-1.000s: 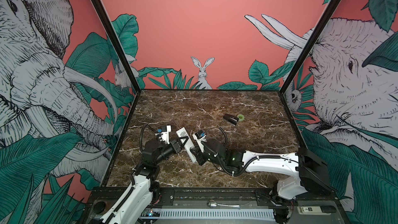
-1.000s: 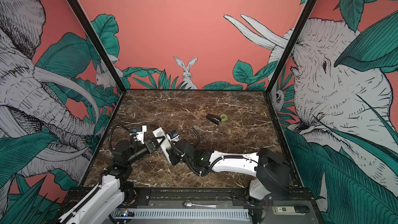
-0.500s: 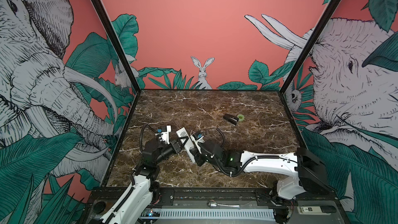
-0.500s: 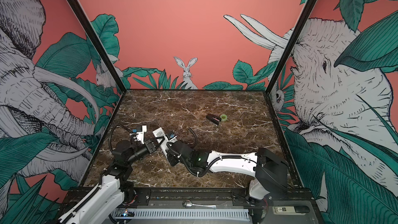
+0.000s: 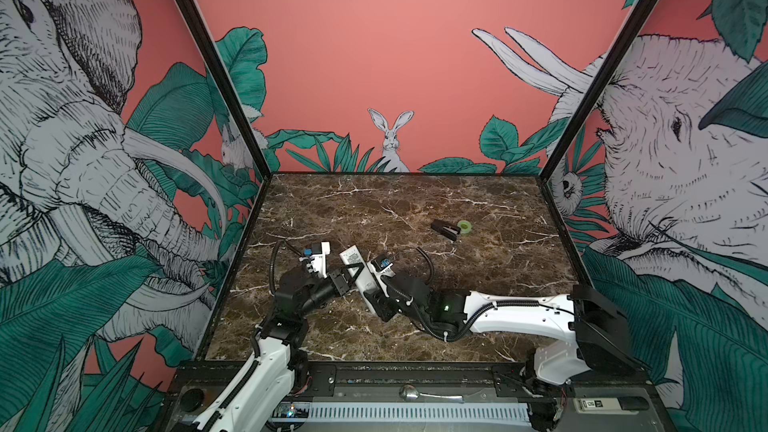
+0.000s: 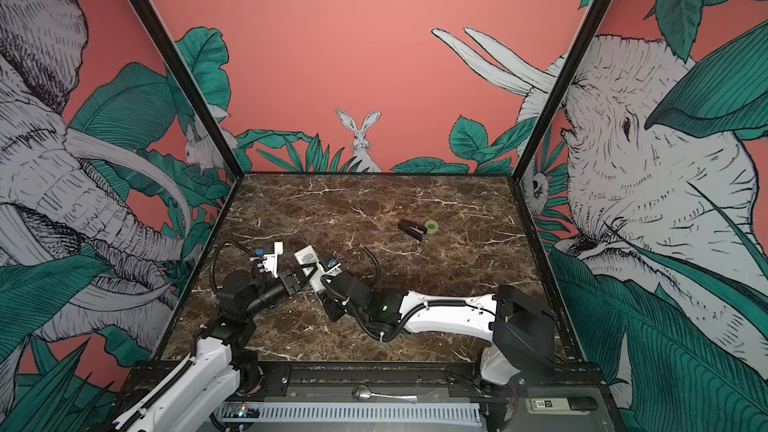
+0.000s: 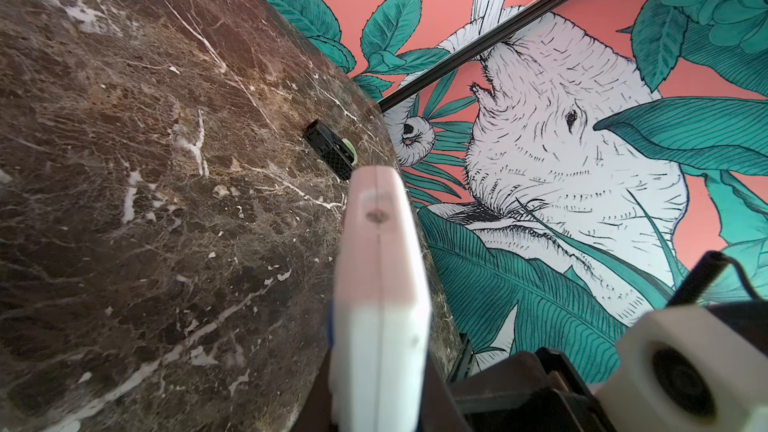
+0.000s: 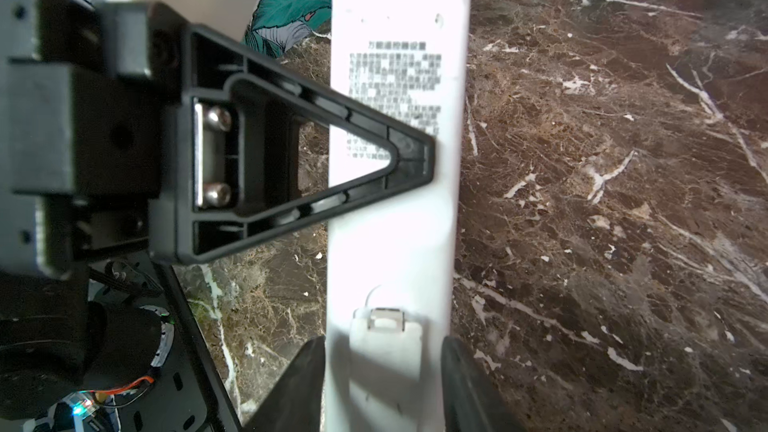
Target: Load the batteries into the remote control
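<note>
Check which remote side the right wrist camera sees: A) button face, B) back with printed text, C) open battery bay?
B: the remote shows a plain white back with a block of printed text, no buttons, and its cover in place.

Smooth white plastic remote control [image 8: 395, 222], glossy marble table [image 8: 602, 160], matt black left pincer fingers [image 8: 411, 155]

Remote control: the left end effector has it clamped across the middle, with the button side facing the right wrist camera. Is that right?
Not quite. The right wrist view shows the plain back of the remote control, with a printed text label and the battery cover latch, not the button side. The left end effector does have it clamped across the middle.
</note>
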You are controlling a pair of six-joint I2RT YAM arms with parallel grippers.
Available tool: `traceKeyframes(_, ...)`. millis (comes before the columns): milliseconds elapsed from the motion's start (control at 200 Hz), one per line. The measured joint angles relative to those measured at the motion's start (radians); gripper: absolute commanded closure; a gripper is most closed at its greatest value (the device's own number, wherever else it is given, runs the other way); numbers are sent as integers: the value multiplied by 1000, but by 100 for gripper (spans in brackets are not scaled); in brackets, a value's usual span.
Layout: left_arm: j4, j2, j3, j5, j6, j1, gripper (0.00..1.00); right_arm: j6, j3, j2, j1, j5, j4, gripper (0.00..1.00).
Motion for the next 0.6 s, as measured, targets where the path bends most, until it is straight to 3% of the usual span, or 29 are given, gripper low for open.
traceKeyframes(600,0,0,0,0,0,0,100,-9,59,-64,-16,-19,-90,46)
